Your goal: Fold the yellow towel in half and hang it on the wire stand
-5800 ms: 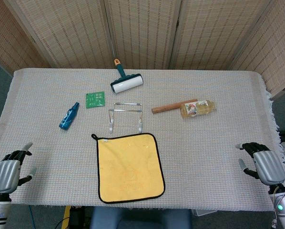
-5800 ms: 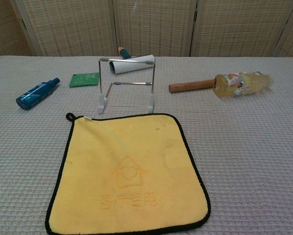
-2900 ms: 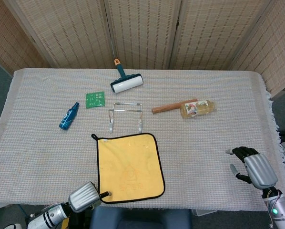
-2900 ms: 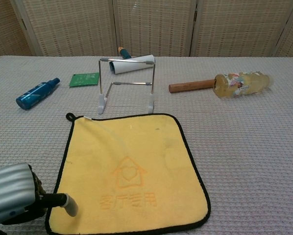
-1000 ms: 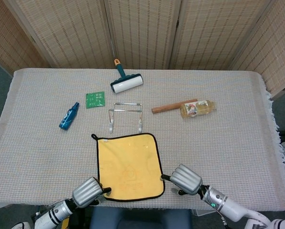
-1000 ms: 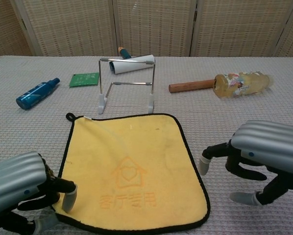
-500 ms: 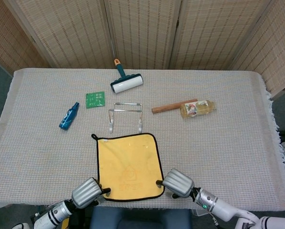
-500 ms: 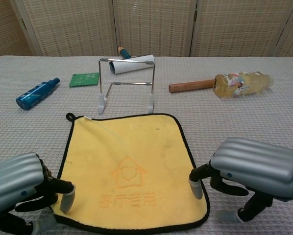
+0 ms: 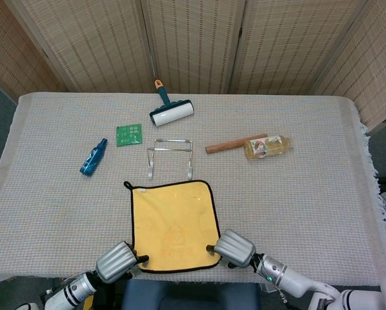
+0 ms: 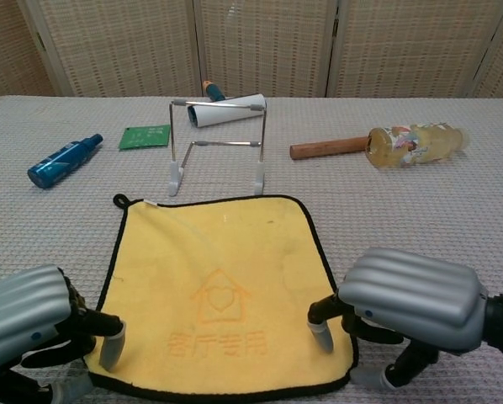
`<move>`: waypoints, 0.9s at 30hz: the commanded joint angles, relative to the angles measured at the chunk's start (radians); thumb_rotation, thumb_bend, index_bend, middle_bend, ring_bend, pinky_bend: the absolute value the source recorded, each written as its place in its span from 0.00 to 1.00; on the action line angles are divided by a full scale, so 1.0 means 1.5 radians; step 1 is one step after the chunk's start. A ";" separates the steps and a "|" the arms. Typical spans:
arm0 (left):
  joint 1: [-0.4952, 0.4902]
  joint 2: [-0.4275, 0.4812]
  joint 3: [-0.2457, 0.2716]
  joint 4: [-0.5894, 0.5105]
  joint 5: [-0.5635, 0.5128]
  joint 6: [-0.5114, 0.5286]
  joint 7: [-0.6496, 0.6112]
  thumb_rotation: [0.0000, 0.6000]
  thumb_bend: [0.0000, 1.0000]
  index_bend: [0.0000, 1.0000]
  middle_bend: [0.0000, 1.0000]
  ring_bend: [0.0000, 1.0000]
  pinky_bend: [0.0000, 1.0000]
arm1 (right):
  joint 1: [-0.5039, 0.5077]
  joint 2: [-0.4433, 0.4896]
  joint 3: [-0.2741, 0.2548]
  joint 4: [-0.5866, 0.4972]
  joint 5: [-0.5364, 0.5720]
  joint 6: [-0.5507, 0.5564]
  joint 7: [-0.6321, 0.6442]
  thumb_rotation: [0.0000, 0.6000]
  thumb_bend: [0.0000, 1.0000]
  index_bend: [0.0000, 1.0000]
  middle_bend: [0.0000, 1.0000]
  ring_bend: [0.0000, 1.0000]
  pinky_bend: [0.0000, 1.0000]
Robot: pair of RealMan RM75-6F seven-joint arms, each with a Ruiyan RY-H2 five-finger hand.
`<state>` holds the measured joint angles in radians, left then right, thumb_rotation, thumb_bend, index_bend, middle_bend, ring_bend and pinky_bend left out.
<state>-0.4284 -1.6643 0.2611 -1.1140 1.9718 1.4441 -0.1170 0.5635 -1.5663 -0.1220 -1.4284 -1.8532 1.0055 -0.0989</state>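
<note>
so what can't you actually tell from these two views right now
- Whether either hand grips the yellow towel: the chest view shows the near corners between the fingers and thumbs, but not whether they press on the cloth.
- The print on the bottle label: too small in either view.
- The lint roller: in the chest view the wire stand crosses it, showing only part.
- The arms: cut off by the picture edges in both views.

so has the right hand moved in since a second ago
Yes. The right hand has shifted left over the yellow towel; its fingertip now sits on the near right corner, inside the black border.
</note>
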 commanded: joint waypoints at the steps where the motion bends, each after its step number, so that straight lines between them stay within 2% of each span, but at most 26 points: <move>1: 0.001 -0.001 0.000 0.001 0.000 0.001 -0.001 1.00 0.47 0.59 1.00 0.92 0.91 | 0.004 -0.007 0.001 0.006 0.005 -0.002 -0.003 1.00 0.29 0.48 0.92 1.00 1.00; 5: 0.002 -0.002 -0.001 0.004 -0.001 0.004 -0.004 1.00 0.47 0.59 1.00 0.92 0.91 | 0.010 -0.017 0.001 0.013 0.009 -0.005 -0.006 1.00 0.34 0.48 0.92 1.00 1.00; 10: 0.004 -0.001 -0.003 0.006 -0.004 0.010 -0.009 1.00 0.47 0.59 1.00 0.92 0.91 | 0.013 -0.026 0.003 0.019 0.013 0.006 -0.003 1.00 0.46 0.51 0.92 1.00 1.00; 18: -0.001 0.019 -0.024 -0.018 -0.034 0.012 -0.051 1.00 0.47 0.59 1.00 0.92 0.91 | 0.017 -0.021 0.020 0.007 0.034 0.024 0.009 1.00 0.48 0.53 0.92 1.00 1.00; 27: -0.034 0.077 -0.067 -0.098 -0.103 -0.045 -0.108 1.00 0.47 0.58 1.00 0.92 0.91 | 0.027 -0.030 0.060 0.000 0.078 0.028 0.005 1.00 0.48 0.54 0.92 1.00 1.00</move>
<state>-0.4684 -1.5645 0.1733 -1.2441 1.8348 1.3928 -0.2621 0.6013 -1.6074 -0.0390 -1.4273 -1.7438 1.0476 -0.0899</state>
